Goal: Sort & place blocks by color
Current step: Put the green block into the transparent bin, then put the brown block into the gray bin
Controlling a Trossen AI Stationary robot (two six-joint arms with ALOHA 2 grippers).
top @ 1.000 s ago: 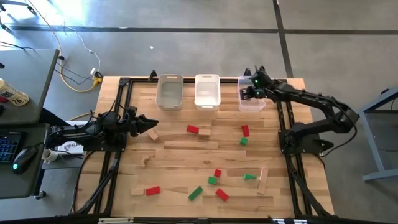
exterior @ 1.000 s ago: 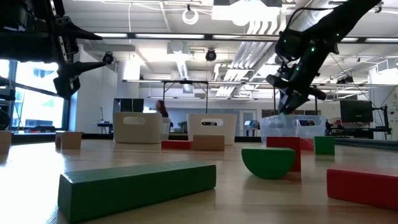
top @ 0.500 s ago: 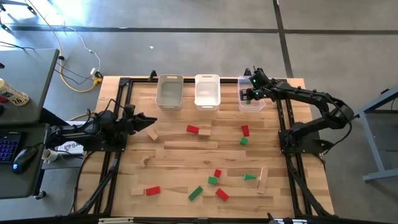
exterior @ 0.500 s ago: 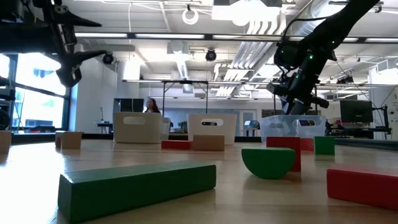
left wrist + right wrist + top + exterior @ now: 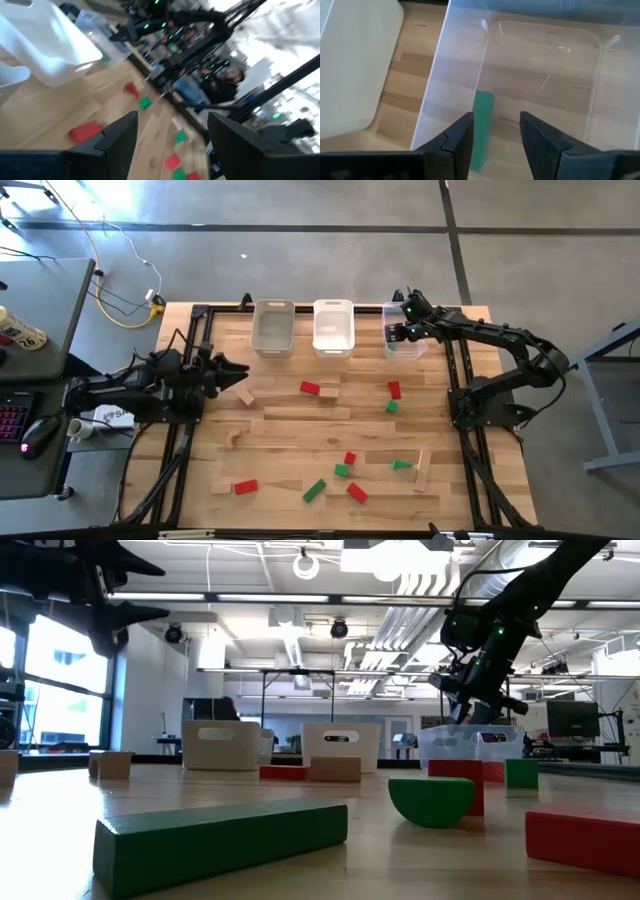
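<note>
Small red, green and plain wooden blocks lie scattered flat on the table, among them a red one (image 5: 309, 388), a green one (image 5: 391, 407) and a plain one (image 5: 245, 396). My right gripper (image 5: 495, 137) hangs open over the clear bin (image 5: 404, 342) at the far edge. One green block (image 5: 482, 127) lies on that bin's floor below the fingers. My left gripper (image 5: 243, 370) is open and raised above the table's left side, near the plain block, holding nothing.
A grey bin and a white one (image 5: 272, 327) (image 5: 333, 326) stand left of the clear one along the far edge. More blocks cluster near the front, such as a green brick (image 5: 314, 490) and a red one (image 5: 245, 486). Black frame rails (image 5: 190, 430) run down both table sides.
My left gripper has risen a little, staying open. My right gripper has stayed over the clear bin.
</note>
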